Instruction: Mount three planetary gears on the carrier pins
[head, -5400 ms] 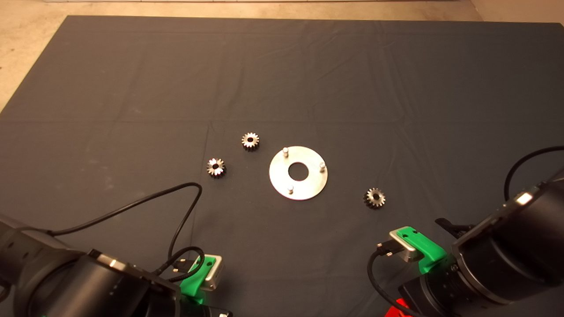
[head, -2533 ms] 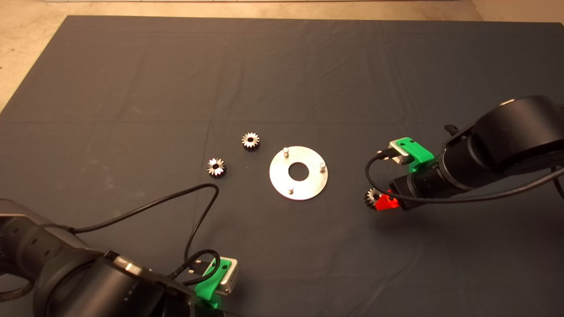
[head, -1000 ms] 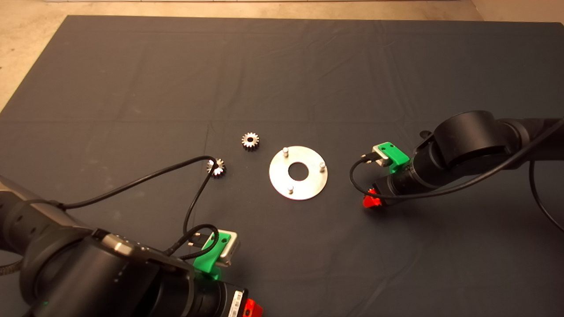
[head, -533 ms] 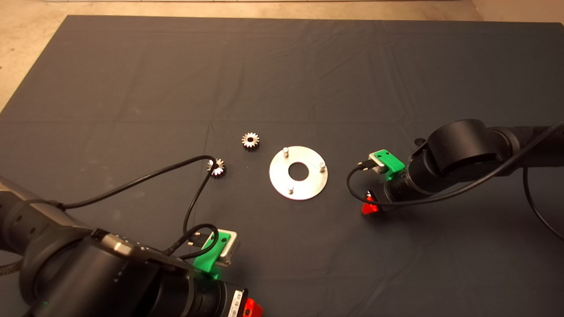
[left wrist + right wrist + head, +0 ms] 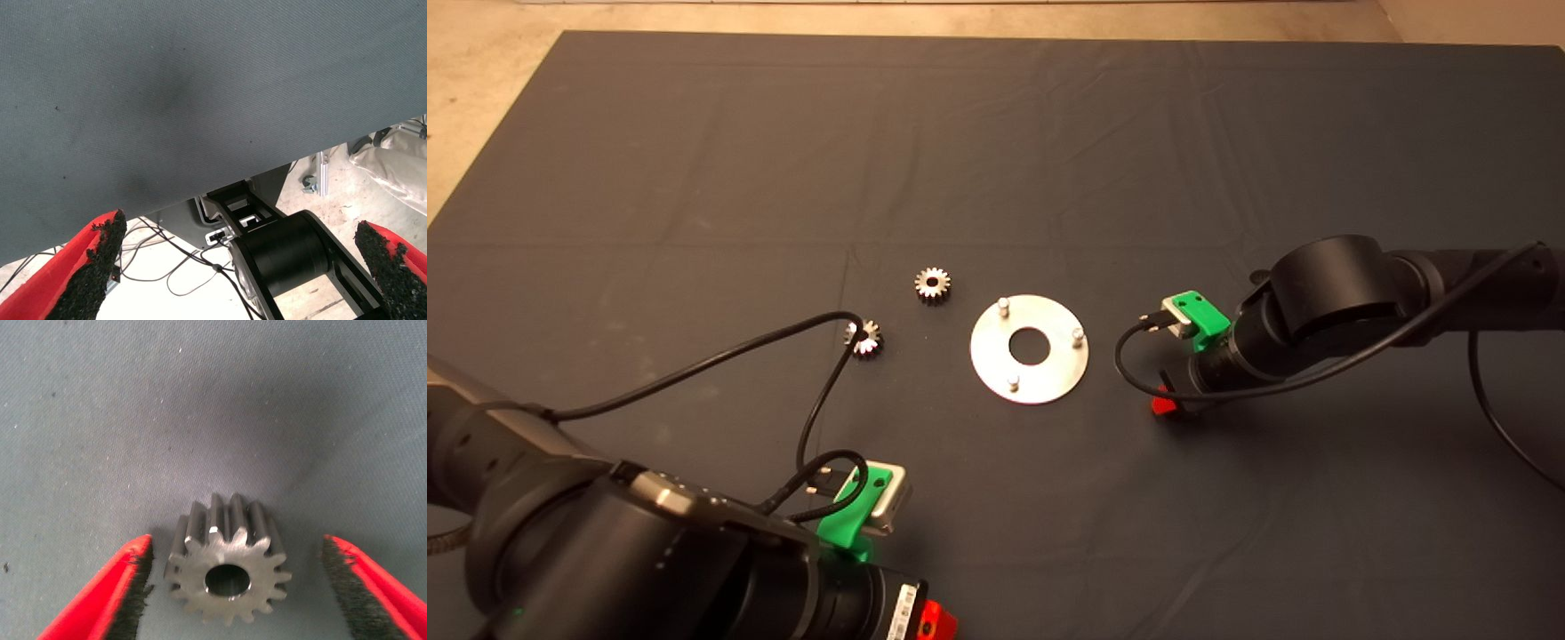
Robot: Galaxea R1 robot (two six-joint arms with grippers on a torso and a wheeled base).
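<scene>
Straddling the third planetary gear (image 5: 227, 577) with my right gripper (image 5: 233, 587), fingers spread apart, one pad (image 5: 130, 597) nearly at the teeth, the other pad (image 5: 350, 590) further off. Not clamped yet; gear lies flat on the dark mat (image 5: 996, 142), bore up. I sit low over it so the pads can meet the toothed flank from both sides, gear between them. In the head view my right gripper (image 5: 1167, 402) is down on the mat just to the right of the carrier plate (image 5: 1049, 373), and it hides the gear there.

Plate lies mid-mat with the three carrier pins upright and bare: far pin (image 5: 1003, 305), right pin (image 5: 1078, 335), near pin (image 5: 1012, 383). Nothing installed yet, as I judge it. The right pin is the closest one to me, so that looks like the shortest carry.

Other two planetary gears wait flat on the mat left of the plate, apart from it: one (image 5: 932, 284) up-left, one (image 5: 863, 339) lower, partly crossed by my left arm's black cable (image 5: 818, 418).

My left gripper (image 5: 240, 267) is parked at the lower left edge, spread wide, holding nothing, looking past the mat edge at the robot base and floor.

Next, I judge: centre, then squeeze; off-centre closing could nudge the gear sideways.
</scene>
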